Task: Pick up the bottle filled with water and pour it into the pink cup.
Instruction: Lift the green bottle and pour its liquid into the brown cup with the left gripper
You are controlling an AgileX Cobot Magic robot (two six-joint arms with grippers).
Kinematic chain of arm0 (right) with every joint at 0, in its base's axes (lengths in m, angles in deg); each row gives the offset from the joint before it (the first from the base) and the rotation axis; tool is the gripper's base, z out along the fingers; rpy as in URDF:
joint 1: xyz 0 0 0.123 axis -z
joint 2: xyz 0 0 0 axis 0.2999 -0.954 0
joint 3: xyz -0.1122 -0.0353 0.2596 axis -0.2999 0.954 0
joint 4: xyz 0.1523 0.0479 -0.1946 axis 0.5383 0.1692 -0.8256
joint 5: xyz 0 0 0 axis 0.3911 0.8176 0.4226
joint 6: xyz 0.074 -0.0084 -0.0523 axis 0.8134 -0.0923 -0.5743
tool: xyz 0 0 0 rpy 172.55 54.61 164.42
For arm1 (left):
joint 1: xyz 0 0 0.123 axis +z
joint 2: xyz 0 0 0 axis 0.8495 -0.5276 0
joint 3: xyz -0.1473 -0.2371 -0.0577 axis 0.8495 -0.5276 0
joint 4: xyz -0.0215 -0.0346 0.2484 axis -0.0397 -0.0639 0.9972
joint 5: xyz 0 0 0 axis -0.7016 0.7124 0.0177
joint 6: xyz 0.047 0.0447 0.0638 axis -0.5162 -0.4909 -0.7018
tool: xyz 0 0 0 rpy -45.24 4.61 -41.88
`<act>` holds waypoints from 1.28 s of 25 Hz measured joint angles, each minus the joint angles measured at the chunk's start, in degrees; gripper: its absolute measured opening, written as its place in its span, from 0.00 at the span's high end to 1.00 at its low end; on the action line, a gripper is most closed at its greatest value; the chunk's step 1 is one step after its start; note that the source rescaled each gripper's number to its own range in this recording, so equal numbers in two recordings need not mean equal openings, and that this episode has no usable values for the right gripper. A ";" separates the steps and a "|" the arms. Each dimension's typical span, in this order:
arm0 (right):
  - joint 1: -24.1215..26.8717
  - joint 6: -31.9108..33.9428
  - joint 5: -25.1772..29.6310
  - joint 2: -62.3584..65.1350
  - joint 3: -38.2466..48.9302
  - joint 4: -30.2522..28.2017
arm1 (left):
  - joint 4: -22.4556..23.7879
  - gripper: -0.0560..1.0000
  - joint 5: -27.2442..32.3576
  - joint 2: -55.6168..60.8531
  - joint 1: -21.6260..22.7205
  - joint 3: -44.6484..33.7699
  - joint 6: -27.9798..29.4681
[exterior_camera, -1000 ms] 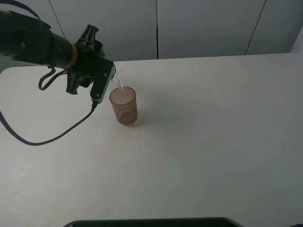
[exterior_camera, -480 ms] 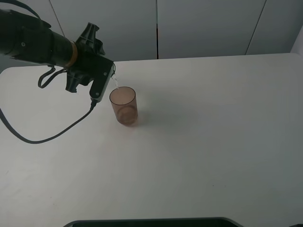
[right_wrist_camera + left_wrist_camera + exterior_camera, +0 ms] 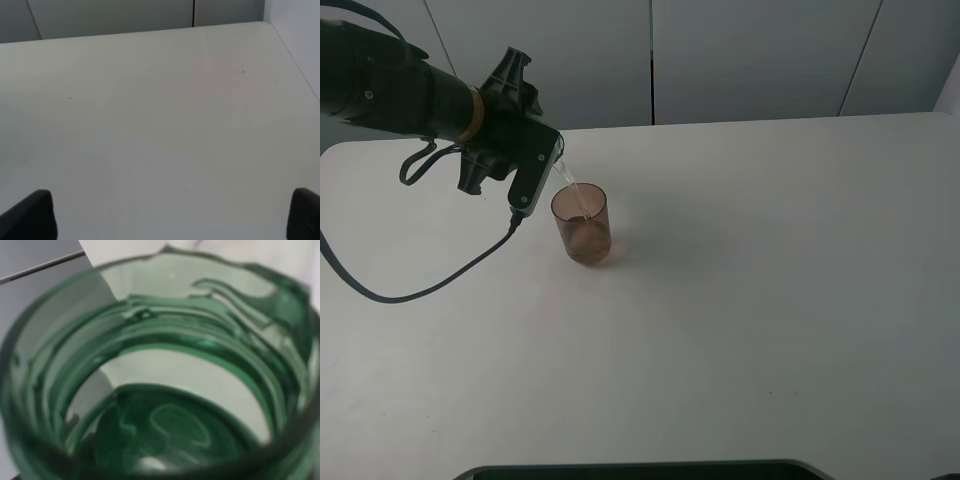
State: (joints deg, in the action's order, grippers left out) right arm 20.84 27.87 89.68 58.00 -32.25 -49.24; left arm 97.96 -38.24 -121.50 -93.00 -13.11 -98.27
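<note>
Most of the job looks done: the left gripper (image 3: 535, 165) has the bottle (image 3: 160, 390) clamped and tipped just above the cup (image 3: 582, 228), water (image 3: 574, 188) streaming in, so only finishing the pour remains, while the right gripper (image 3: 170, 215) hangs wide open, empty

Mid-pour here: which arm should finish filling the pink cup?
Left. The left tool holds the bottle tilted with its rim above the pink cup, and a thin stream falls in. The right tool is open over the table, with neither item in its view.
</note>
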 joint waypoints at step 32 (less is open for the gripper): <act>0.00 0.00 0.00 0.00 0.00 0.00 | 1.91 0.94 -2.77 0.00 0.00 0.13 5.86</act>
State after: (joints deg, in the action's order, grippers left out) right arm 20.84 27.87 89.68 58.00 -32.25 -49.24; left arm 99.87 -41.01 -121.50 -93.00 -12.98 -92.41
